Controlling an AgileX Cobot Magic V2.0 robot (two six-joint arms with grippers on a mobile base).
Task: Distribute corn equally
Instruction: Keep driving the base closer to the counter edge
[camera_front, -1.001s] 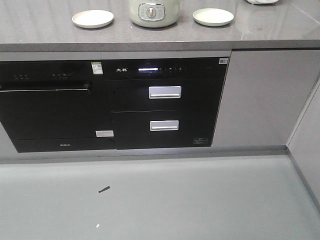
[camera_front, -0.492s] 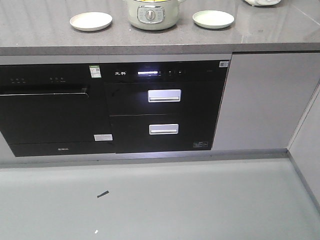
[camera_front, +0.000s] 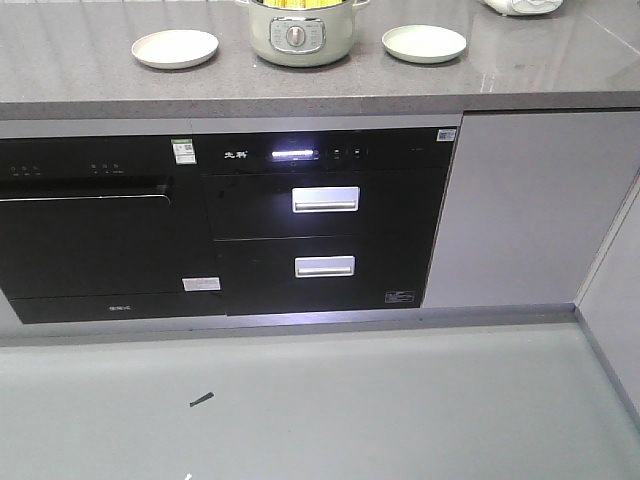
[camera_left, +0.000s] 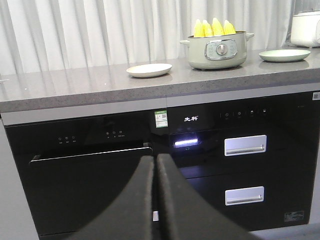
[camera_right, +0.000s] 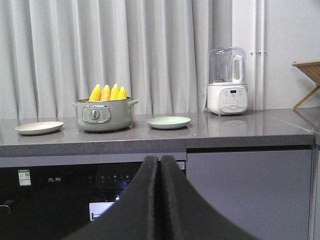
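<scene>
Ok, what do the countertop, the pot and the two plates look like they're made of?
Countertop: grey speckled stone or quartz look, semi-gloss, with faint reflections on it. Pot: pale green body, smooth satin, likely painted metal or plastic; can't tell which. Cream plate and pale green plate: smooth, glossy rims, probably glazed ceramic, melamine possible.

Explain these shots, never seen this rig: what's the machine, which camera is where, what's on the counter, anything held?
A two-armed robot on a wheeled base. One camera looks down from its front at the counter. The other two sit on the wrists: the dark wedges are the left gripper and right gripper, both shut, holding nothing. On the counter: a pot with four corn cobs in it, a cream plate and a green plate on either side, a white blender-like appliance.
</scene>
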